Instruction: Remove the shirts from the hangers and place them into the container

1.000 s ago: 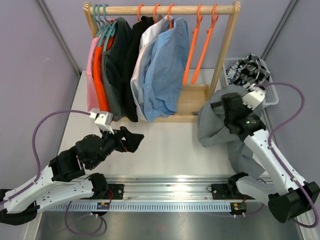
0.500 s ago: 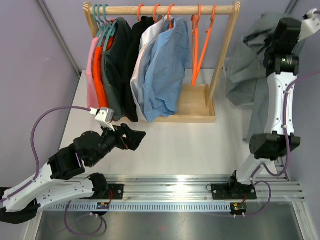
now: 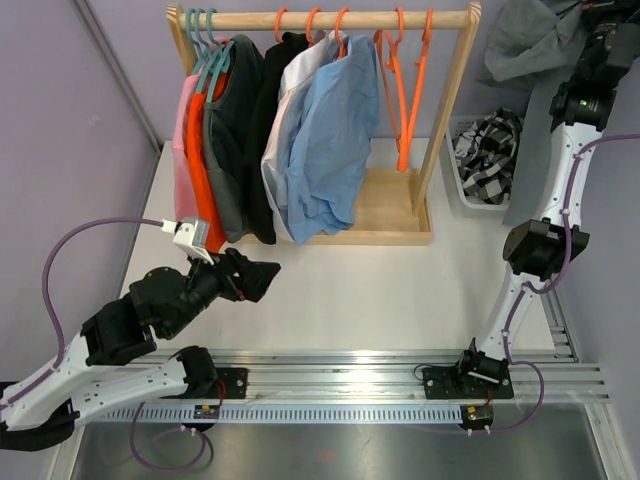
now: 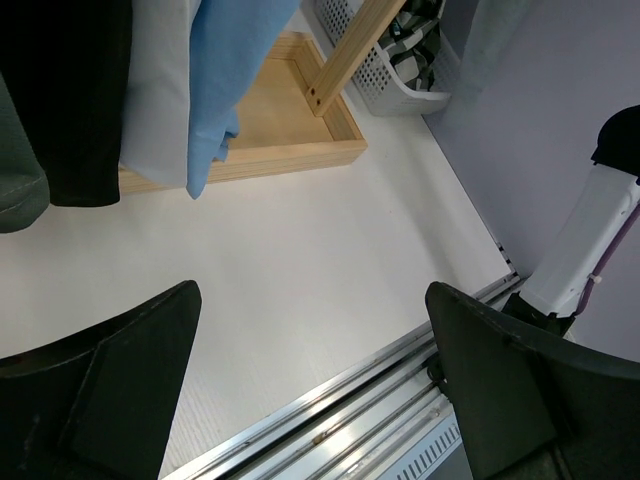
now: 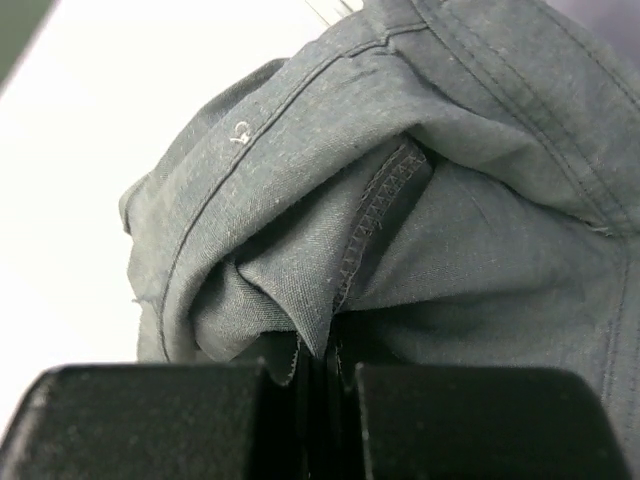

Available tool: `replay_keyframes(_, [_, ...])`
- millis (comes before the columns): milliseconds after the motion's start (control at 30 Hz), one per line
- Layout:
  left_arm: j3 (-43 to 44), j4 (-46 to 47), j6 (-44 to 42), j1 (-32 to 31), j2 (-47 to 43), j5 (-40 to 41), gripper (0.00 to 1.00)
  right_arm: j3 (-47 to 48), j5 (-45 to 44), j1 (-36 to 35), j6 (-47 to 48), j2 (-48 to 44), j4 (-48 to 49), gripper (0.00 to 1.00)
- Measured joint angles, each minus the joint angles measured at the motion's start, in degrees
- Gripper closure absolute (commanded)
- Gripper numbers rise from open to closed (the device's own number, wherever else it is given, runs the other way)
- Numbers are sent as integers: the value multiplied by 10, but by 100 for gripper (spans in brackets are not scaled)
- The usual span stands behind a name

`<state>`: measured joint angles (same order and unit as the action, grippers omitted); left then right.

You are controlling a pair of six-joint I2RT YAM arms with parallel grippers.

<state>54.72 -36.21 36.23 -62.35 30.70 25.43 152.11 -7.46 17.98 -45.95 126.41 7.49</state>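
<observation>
Right arm is swinging up and away since a second ago: we are logging the grey shirt (image 3: 527, 48) as going from low over the near-right worktop (image 3: 400, 290) to high at the far right corner. Right fingers (image 5: 315, 385) are pressing together on a bunched fold of it, with a seam running straight into the pinch. Basket (image 3: 478, 203) is sitting below and to the left of that pinch, long axis running away from the arms, plaid shirt (image 3: 487, 150) inside. We are seeing the shirt's tail hanging across the basket's right part, covering that side of it. We are judging that the drop is calling for a leftward shift first. Left fingers (image 3: 258, 278) are standing spread and holding nothing, well apart at the near left; the right arm is the nearer.
</observation>
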Motion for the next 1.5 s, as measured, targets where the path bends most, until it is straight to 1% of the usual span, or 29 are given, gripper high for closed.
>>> replay_keyframes(167, [0, -6, 11, 0, -3, 8, 1, 22, 0, 2, -50, 7, 90, 100])
replay_keyframes(300, [1, -6, 11, 0, 13, 9, 1, 31, 0, 17, -111, 6, 188, 100])
replay_keyframes(433, [3, -5, 11, 0, 32, 8, 1, 16, 5, 34, -155, 11, 229, 100])
replay_keyframes(500, [3, -5, 11, 0, 33, 8, 1, -18, 17, 40, -166, 14, 252, 100])
replay_keyframes(567, [3, -3, 12, 0, 32, 8, 1, -77, 30, 40, -166, 14, 271, 100])
replay_keyframes(600, [3, -2, 12, 0, 31, 8, 1, -121, 35, 39, -165, 11, 279, 100])
replay_keyframes(667, [3, -2, 14, 0, 31, 8, 1, -196, 41, 36, -157, 19, 274, 100])
replay_keyframes(733, [0, -1, 16, 0, 30, 8, 1, -246, 44, 33, -144, 42, 263, 100])
replay_keyframes(833, [-8, -1, 20, 0, 24, 8, 1, -290, 50, 27, -117, 82, 231, 100])
replay_keyframes(1000, [-10, -1, 26, 0, 24, 8, 1, -294, 30, 14, -42, 116, 141, 100])
replay_keyframes(1067, [-13, 3, 27, 0, 24, 8, 1, -262, 9, 7, -8, 120, 68, 100])
replay_keyframes(1167, [-24, 12, 29, 0, 25, 7, 1, -134, -50, -7, 55, 149, -90, 100])
replay_keyframes(1233, [-30, 17, 29, 0, 27, 5, 1, -82, -103, -20, 99, 154, -172, 100])
replay_keyframes(1367, [-38, 29, 29, 0, 33, 0, 1, -66, -157, -38, 154, 155, -278, 100])
replay_keyframes(1500, [-46, 35, 29, 0, 31, -4, 1, -94, -159, -44, 167, 179, -373, 100])
